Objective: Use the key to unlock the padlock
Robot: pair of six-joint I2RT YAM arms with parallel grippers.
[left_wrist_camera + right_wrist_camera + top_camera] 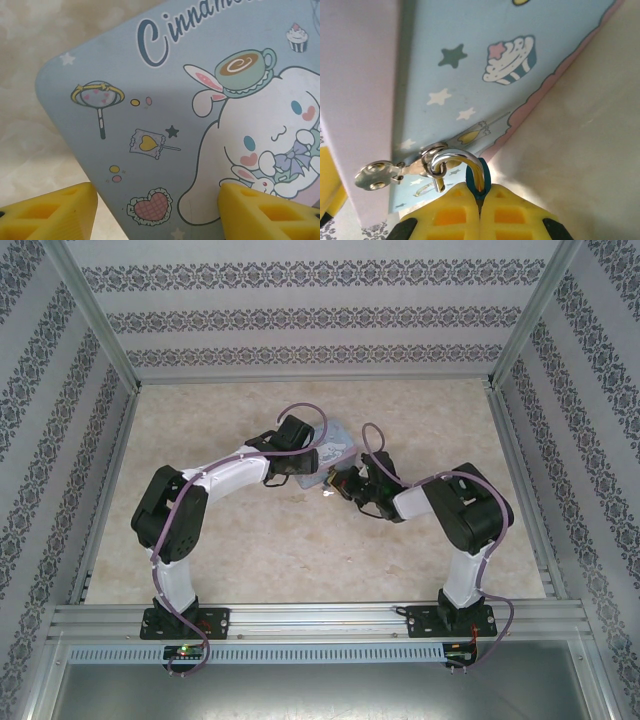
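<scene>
The padlock (484,175) shows a sliver of dark teal body pinched between the yellow fingers of my right gripper (481,194), which is shut on it. Its metal shackle (455,156) hooks through the ring of the tin's hasp (375,176), and the shackle's far end hangs free of the body. The key is hidden. My left gripper (157,215) is open over a corner of the light-blue cartoon tin (150,100), one finger over the lid and one beside it. From above, the left gripper (295,462) and right gripper (342,485) meet at the tin (338,443).
The tin sits mid-table on a pale marbled surface (300,550). Patterned walls (60,410) and metal frame posts enclose the table on three sides. Purple cables loop over both arms near the tin.
</scene>
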